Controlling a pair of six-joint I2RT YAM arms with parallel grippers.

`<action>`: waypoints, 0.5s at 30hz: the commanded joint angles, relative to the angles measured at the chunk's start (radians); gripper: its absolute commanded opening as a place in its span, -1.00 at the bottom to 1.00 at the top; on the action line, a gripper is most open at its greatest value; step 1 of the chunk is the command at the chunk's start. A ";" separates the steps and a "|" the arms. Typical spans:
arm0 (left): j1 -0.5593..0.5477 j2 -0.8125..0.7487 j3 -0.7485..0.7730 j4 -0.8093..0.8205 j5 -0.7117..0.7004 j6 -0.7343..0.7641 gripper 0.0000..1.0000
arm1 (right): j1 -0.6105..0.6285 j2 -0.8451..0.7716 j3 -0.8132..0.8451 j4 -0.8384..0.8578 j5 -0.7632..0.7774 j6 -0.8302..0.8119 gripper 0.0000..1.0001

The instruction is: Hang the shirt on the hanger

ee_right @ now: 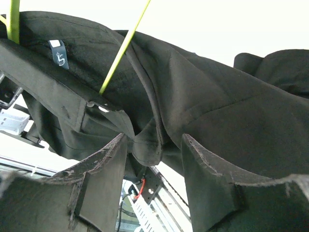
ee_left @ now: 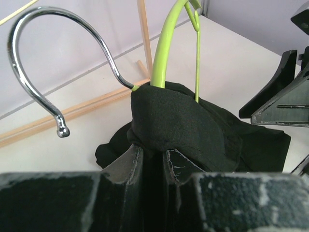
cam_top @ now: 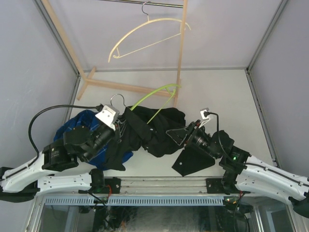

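we see our left gripper (ee_left: 153,153) nearly shut, pinching the shirt (cam_top: 159,135) over the green hanger (ee_left: 161,53) neck. our right gripper (ee_right: 154,142) is half open, a shirt fold between its fingers. the shirt sits bunched between both grippers.

Top camera overlooks the table (cam_top: 217,87) from its near edge; both wrist cameras closely face the shared black shirt (cam_top: 159,130) and green hanger (cam_top: 149,95).
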 commanded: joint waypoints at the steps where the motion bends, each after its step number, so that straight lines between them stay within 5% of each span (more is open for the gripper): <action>1: 0.006 0.003 0.084 0.117 -0.013 0.022 -0.99 | 0.015 0.016 0.018 0.100 0.013 0.042 -0.03; 15: 0.006 0.020 0.099 0.154 -0.019 0.045 -0.99 | 0.061 0.044 0.019 0.083 0.050 0.042 -0.08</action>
